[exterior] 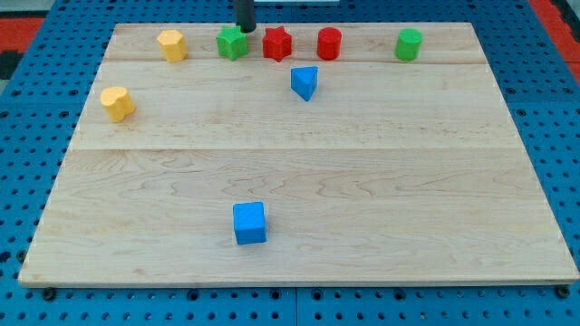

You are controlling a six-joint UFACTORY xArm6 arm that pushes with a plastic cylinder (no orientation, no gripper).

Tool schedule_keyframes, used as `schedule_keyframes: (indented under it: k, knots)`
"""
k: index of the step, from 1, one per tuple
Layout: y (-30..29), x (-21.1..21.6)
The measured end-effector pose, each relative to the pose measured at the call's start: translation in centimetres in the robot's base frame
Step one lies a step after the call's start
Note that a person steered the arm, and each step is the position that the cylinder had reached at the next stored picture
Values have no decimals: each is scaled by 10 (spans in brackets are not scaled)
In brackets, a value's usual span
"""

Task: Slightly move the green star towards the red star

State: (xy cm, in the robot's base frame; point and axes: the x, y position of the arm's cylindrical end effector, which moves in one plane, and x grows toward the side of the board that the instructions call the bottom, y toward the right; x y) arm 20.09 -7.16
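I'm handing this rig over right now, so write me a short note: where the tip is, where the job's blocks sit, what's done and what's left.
My tip is at the view's top edge of the board, just above the green star and slightly to its right.
The green star sits immediately left of the red star, with only a narrow gap between them.
Done: the two stars are already nearly together.
Left: probably nothing, or at most a slight nudge of the green star towards the view's right; check the gap first.

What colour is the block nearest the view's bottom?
Blue: the blue cube, clearest in the camera view.
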Motion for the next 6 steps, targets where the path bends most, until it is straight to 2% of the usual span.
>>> schedule_keyframes:
  k: [3,5,6]
  knots:
    - [-19,-6]
    - [-112,-9]
    - [-184,-8]
